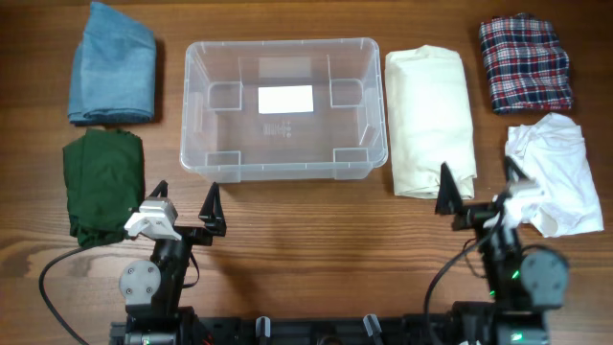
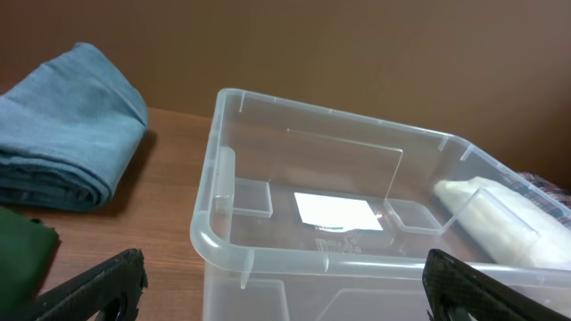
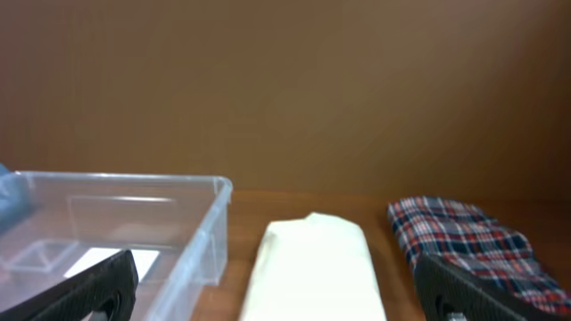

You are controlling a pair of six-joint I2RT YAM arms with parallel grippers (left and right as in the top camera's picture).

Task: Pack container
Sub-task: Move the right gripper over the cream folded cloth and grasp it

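The clear plastic container (image 1: 283,107) stands empty at the table's centre, a white label on its base; the left wrist view shows its near corner (image 2: 268,254) and the right wrist view its right wall (image 3: 192,236). My left gripper (image 1: 184,203) hovers open in front of the container's left corner (image 2: 284,283). My right gripper (image 1: 476,184) is open too, near the front end of a cream folded cloth (image 1: 430,120), with nothing between its fingers (image 3: 277,290). Neither gripper holds anything.
Folded cloths lie around the tub: blue (image 1: 112,63) at back left, dark green (image 1: 102,185) at front left, plaid (image 1: 525,62) at back right, a crumpled white one (image 1: 557,174) at front right. The table's front edge holds both arm bases.
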